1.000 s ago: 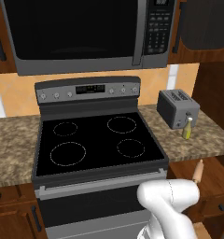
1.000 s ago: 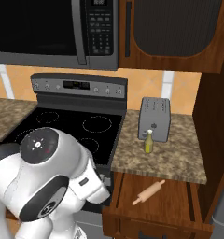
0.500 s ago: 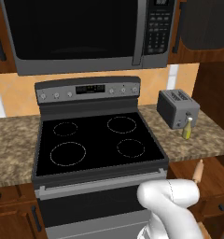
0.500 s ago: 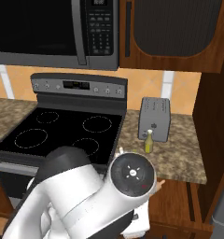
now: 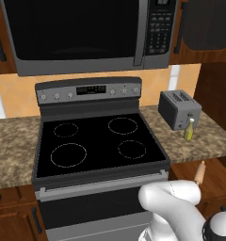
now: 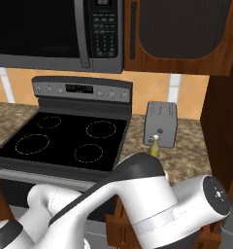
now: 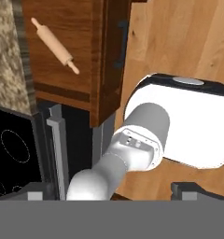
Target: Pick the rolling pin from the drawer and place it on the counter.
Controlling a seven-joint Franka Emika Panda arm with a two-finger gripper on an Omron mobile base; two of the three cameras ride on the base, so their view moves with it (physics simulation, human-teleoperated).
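Rolling pin [image 7: 54,45] lies in the open drawer [image 7: 62,70], well apart from my gripper, whose opening I cannot tell; a hasty descent risks clipping the drawer front.

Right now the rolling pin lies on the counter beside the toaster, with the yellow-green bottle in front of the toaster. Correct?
Not quite. The rolling pin lies in the open drawer, not on the counter, as the hand view shows. The bottle does stand in front of the toaster.

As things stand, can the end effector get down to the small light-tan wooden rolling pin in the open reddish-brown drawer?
Probably yes: the rolling pin lies uncovered in the open drawer with nothing over it, though the end effector is well away from it.
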